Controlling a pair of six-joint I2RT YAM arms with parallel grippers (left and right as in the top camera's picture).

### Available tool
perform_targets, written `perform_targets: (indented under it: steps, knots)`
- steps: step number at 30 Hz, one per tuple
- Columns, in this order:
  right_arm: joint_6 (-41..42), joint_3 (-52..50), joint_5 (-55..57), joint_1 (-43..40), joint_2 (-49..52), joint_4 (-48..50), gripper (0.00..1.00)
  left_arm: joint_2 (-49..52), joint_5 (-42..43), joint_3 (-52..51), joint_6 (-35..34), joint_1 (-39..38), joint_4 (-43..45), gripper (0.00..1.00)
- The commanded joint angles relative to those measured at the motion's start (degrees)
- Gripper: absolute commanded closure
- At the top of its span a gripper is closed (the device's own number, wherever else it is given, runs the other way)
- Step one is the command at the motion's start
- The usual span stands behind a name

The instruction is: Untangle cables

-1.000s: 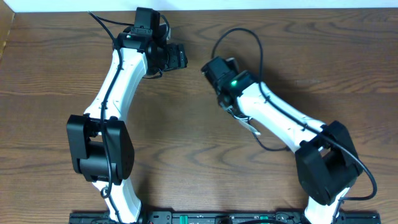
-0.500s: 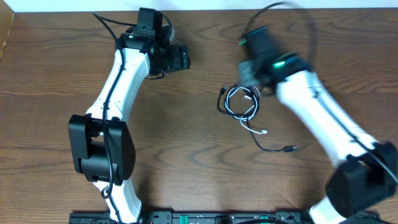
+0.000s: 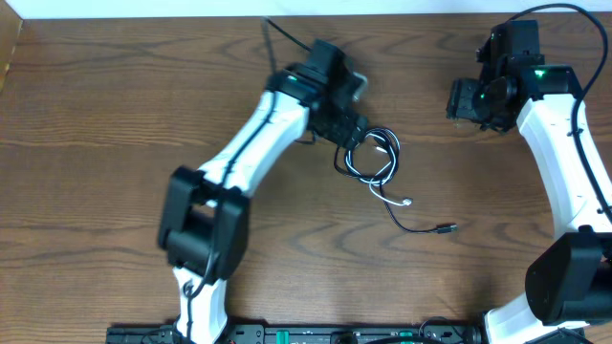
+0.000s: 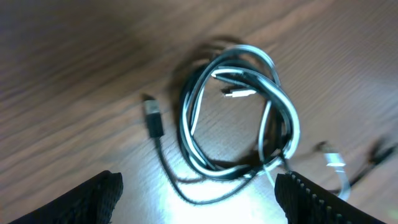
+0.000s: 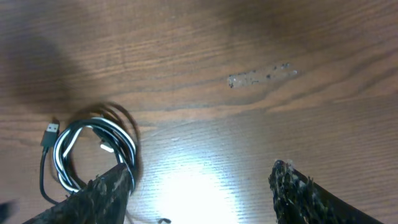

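Note:
The black and white cables [image 3: 386,170] lie coiled together in one palm-sized loop on the wooden table. The black cord's tail [image 3: 421,229] runs out to the front right, and the white cord's plug end [image 3: 405,202] lies just in front of the loop. My left gripper [image 3: 352,122] hovers open just behind and left of the loop. In the left wrist view the loop [image 4: 289,121] and a black plug [image 4: 152,118] lie ahead of the open fingers [image 4: 199,205]. My right gripper [image 3: 466,100] is open and empty, off to the right. The loop shows at the lower left of the right wrist view [image 5: 127,146].
The table's back edge [image 3: 402,13] runs along the top of the overhead view. A pale smear [image 5: 261,76] marks the wood in the right wrist view. Thick black arm cables [image 3: 564,11] arch over the right arm.
The right arm has swung off the cables to the back right, uncovering the loop. The left arm has swung right from the back left to the loop.

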Motion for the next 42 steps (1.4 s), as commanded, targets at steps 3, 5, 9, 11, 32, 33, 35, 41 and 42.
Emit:
perform_targets:
  steps: [3, 5, 9, 11, 32, 33, 35, 41, 42]
  knots:
    - [-0.42, 0.35, -1.62, 0.2, 0.11, -0.26, 0.32, 6.69, -5.05, 0.44, 3.89, -1.27, 3.15, 0.16]
    - [-0.39, 0.33, -1.64, 0.39, 0.11, -0.26, 0.31, 8.35, -5.01, 0.44, 3.85, -1.36, 4.61, 0.17]
    - [-0.42, 0.31, -1.64, 0.52, 0.11, -0.46, 0.31, 10.36, -5.03, 0.44, 3.87, -1.49, 5.79, 0.22]
    - [-0.39, 0.31, -1.62, 0.52, 0.11, -0.61, 0.31, 10.67, -5.03, 0.44, 3.87, -1.68, 5.95, 0.25]
    - [-0.85, -0.37, -1.64, 0.57, 0.11, -0.63, 0.28, 10.01, -12.92, 1.7, 5.16, -4.5, 12.76, 0.36]
    - [-0.85, -0.5, -1.64, 0.57, 0.11, -0.61, 0.28, 10.01, -12.94, 1.7, 6.01, -4.83, 13.14, 0.36]
    - [-0.85, -0.63, -1.62, 0.57, 0.11, -0.66, 0.28, 10.01, -12.96, 1.66, 7.32, -5.53, 13.9, 0.36]
    - [-0.87, -0.92, -1.62, 0.57, 0.11, -0.87, 0.28, 10.6, -13.64, 1.62, 9.22, -6.54, 15.3, 0.49]
    - [-0.9, -0.92, -1.64, 0.57, 0.11, -1.05, 0.28, 10.71, -14.1, 1.62, 9.25, -6.51, 15.28, 0.52]
